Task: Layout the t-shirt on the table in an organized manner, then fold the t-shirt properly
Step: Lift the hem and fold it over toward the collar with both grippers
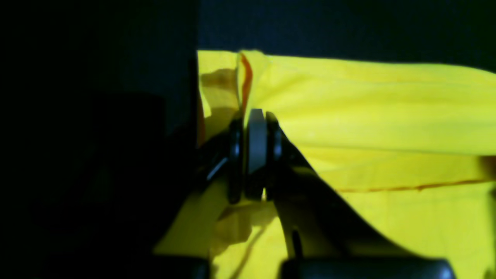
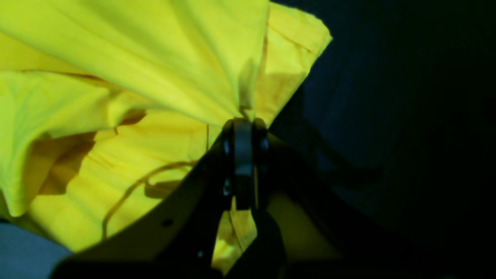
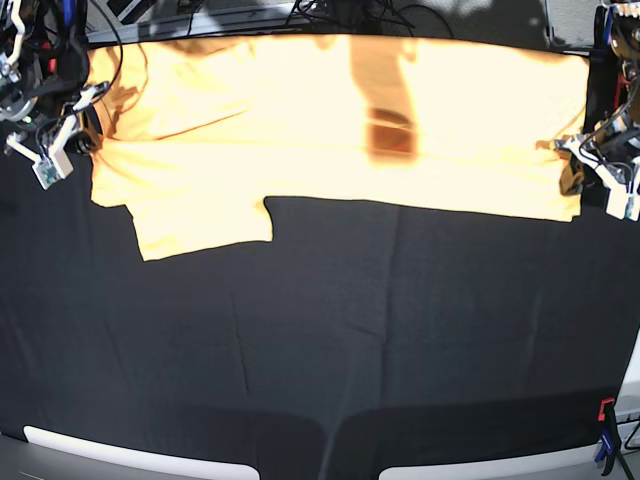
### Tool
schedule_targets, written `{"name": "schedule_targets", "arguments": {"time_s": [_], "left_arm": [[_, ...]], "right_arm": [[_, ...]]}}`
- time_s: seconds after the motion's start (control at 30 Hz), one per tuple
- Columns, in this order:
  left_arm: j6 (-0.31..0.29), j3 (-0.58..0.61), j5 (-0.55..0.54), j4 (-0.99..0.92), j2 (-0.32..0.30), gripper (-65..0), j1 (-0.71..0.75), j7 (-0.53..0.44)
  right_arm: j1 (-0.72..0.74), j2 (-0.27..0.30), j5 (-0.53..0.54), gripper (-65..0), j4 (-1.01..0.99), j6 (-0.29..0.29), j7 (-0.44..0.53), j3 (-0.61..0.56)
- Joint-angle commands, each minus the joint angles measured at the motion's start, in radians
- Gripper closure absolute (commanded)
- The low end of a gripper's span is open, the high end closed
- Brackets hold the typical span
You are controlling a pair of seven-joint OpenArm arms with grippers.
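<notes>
The t-shirt [image 3: 330,130] lies stretched sideways across the far part of the black table [image 3: 320,350], looking pale orange to near white in the base view. One sleeve [image 3: 200,225] points toward the front at the left. My right gripper [image 3: 85,140] is shut on the shirt's left end; in the right wrist view its closed tips [image 2: 244,122] pinch a bunched fold of yellow cloth [image 2: 135,58]. My left gripper [image 3: 575,160] is shut on the shirt's right end; in the left wrist view the closed tips [image 1: 255,116] bite the yellow edge [image 1: 368,108].
A red-and-blue clamp [image 3: 605,440] sits at the table's front right corner. Cables [image 3: 330,15] run behind the far edge. A dark shadow patch [image 3: 390,130] falls on the shirt's middle. White strips [image 3: 130,455] line the front edge.
</notes>
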Motion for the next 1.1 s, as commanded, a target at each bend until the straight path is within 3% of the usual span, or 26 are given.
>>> {"name": "schedule_targets", "arguments": {"time_s": [0.0,0.1,0.23,0.53,0.7,0.97,1.03,1.07], "left_arm": [[0.001,-0.01,-0.009,0.018,-0.025,0.0,0.004,-0.019],[0.0,-0.01,-0.012,0.019,-0.035,0.0,0.033,-0.019],[0.0,-0.011,-0.013,0.019,-0.048,0.0,0.065,-0.019],[-0.001,-0.011,-0.009,0.019,-0.053,0.0,0.076,-0.019],[-0.003,-0.011,-0.008,0.018,-0.053,0.0,0.076,-0.019],[-0.003,-0.011,0.033,0.018,-0.053,0.0,0.078,0.003],[-0.003,-0.011,0.032,0.018,-0.056,-2.1,0.078,0.004],[-0.003,-0.011,0.032,0.018,-0.06,-10.0,0.078,0.009]], "right_arm": [[-0.003,0.008,0.005,0.0,0.027,0.018,0.013,0.035],[-0.003,-0.025,0.017,0.0,0.041,0.075,0.003,0.097],[-0.016,-0.034,0.1,0.0,0.043,0.103,-0.058,0.144],[-0.117,-0.046,0.102,0.0,0.043,0.103,-0.059,0.159],[-0.116,-0.078,0.077,0.0,0.042,0.103,-0.06,0.159],[-0.115,-0.077,0.044,0.0,0.042,0.098,-0.062,0.159],[-0.113,-0.077,0.045,-10.8,0.042,0.095,-0.061,0.159],[-0.113,-0.074,0.051,-15.6,0.042,0.095,-0.061,0.159]]}}
